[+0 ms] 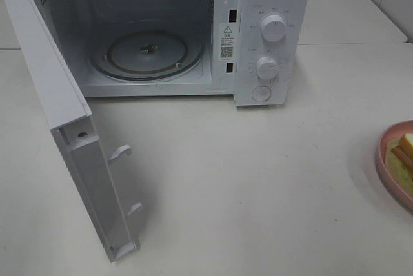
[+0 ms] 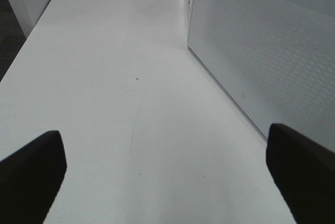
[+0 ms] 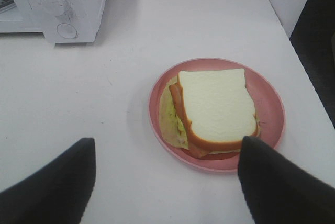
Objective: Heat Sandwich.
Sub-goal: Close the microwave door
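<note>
Microwave door [image 1: 71, 115] already open, turntable [image 1: 147, 53] bare; sandwich [image 3: 217, 110] on its pink plate [image 3: 269, 101] untouched, left gripper [image 2: 167, 174] and right gripper [image 3: 167, 182] both spread wide, empty; loading, closing, heating all remain.

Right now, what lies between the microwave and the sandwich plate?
Only bare white tabletop; the right wrist view shows nothing between the microwave and the plate.
</note>
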